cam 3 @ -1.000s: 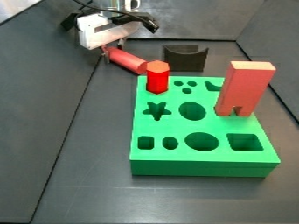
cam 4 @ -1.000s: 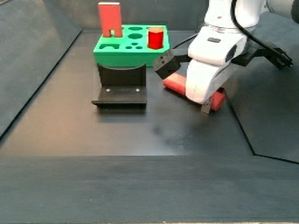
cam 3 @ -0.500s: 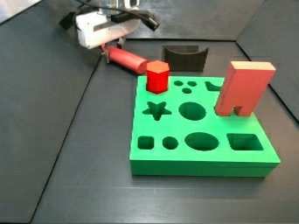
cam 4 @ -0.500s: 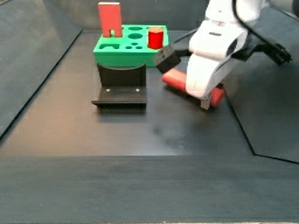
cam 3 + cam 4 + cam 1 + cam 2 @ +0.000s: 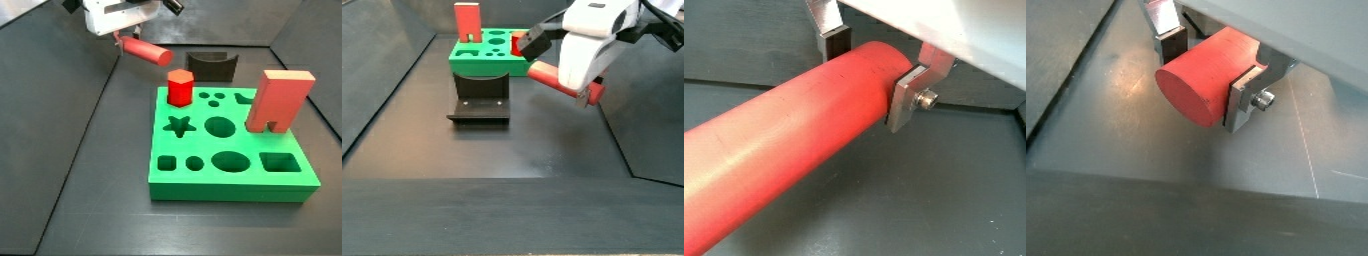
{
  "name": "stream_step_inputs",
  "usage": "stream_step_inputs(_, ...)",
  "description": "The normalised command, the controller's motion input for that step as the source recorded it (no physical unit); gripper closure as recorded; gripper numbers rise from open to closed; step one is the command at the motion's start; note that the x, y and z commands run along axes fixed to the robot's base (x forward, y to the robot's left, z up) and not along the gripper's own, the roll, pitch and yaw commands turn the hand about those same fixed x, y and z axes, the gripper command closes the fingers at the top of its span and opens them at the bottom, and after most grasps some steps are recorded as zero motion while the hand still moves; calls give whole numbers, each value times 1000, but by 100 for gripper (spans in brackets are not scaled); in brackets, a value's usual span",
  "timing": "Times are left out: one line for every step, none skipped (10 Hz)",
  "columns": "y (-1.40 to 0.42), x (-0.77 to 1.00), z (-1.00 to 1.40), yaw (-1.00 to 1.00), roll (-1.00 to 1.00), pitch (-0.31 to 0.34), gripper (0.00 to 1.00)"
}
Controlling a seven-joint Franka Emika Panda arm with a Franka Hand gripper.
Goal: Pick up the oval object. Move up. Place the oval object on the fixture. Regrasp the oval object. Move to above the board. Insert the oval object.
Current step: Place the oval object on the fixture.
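Note:
The oval object (image 5: pixel 146 51), a smooth red rod, hangs tilted in the air above the dark floor, left of the fixture (image 5: pixel 211 66). My gripper (image 5: pixel 123 39) is shut on its upper end. In both wrist views the silver fingers (image 5: pixel 910 92) press against the rod's two sides (image 5: pixel 804 110), and its flat oval end face (image 5: pixel 1192 88) shows in the second. In a side view the oval object (image 5: pixel 547 75) is held to the right of the fixture (image 5: pixel 480 101) and the green board (image 5: pixel 486 62), with my gripper (image 5: pixel 572 80) around it.
The board (image 5: pixel 227 165) has several cut-out holes. A short red hexagonal peg (image 5: pixel 179 88) and a tall salmon block (image 5: pixel 281 100) stand in it. Dark walls enclose the floor on the left and at the back.
My gripper has risen with the oval object, lifting it off the floor. The board, its pieces and the fixture have not moved.

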Motion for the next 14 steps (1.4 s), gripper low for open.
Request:
stream_step_inputs(0, 8, 1000, -2, 16, -27, 100)
stream_step_inputs(0, -8, 1000, -4, 18, 0, 100)
stream_step_inputs(3, -14, 1000, -8, 27, 10, 100)
stream_step_inputs(7, -18, 1000, -15, 41, 25, 100)
stream_step_inputs(11, -23, 1000, -20, 52, 35, 100)
stream_step_inputs(17, -28, 1000, -24, 68, 38, 100)
stream_step_inputs(19, -31, 1000, -24, 74, 42, 100)
stream_step_inputs(22, -36, 1000, -20, 84, 50, 100)
stream_step_inputs(24, -35, 964, -18, 92, 54, 100)
stream_step_inputs(24, -27, 828, -12, 97, 59, 100)
stream_step_inputs(21, -20, 690, -6, 101, 68, 100)
stream_step_inputs(13, -7, 507, 6, 98, 79, 100)
stream_step_inputs(14, -2, 366, 13, 98, 86, 100)
stream_step_inputs(11, -1, 221, 19, 99, 91, 100)
